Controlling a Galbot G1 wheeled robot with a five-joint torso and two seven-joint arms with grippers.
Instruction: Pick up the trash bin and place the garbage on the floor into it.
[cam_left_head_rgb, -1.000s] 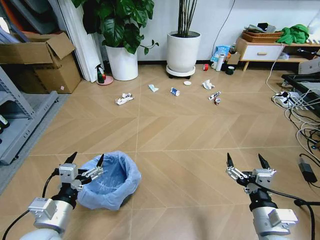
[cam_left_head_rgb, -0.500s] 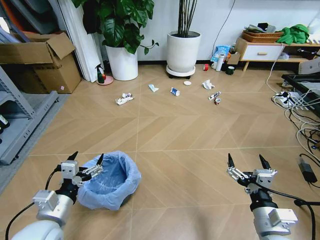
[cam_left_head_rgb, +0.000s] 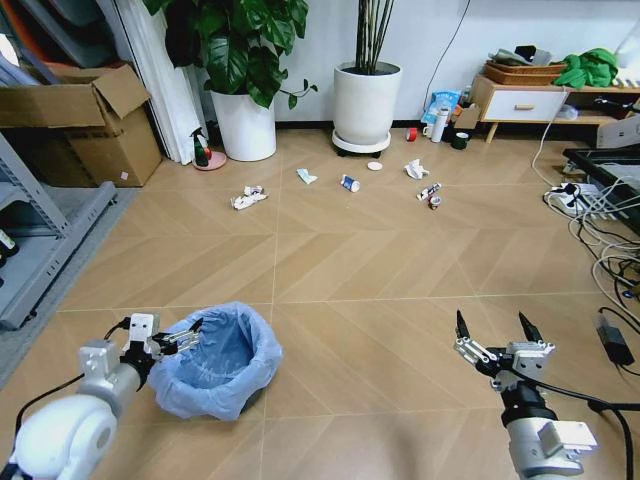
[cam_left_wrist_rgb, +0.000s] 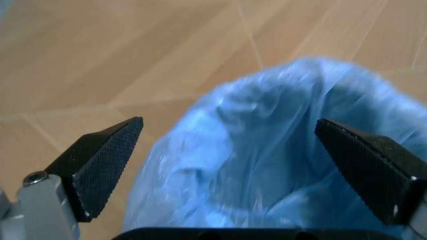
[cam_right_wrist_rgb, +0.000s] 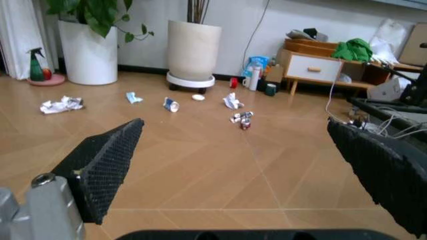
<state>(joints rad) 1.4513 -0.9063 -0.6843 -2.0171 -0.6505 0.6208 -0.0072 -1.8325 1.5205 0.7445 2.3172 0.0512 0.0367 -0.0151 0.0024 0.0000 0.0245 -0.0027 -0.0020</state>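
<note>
Left wrist view gives you the clearest read: the left pincer (cam_left_wrist_rgb: 230, 165) stands with its fingers spread wide, straddling the near rim of the trash bin (cam_left_wrist_rgb: 287, 150), one finger over bare floor (cam_left_wrist_rgb: 120, 55) outside the wall, the other over the blue liner inside. Nothing is gripped yet. To do this well, lower until the rim sits well between the pads and catch the stiff wall, not just loose bag, which would likely slip or tear when lifted. Close squarely, then lift straight so the bin stays upright. Your right pincer (cam_left_head_rgb: 492, 332) hangs spread apart over the floor, well away to the right. The garbage (cam_left_head_rgb: 349, 183), paper wads, a cup and wrappers, lies scattered far ahead near the white plant pots (cam_left_head_rgb: 366, 103).
</note>
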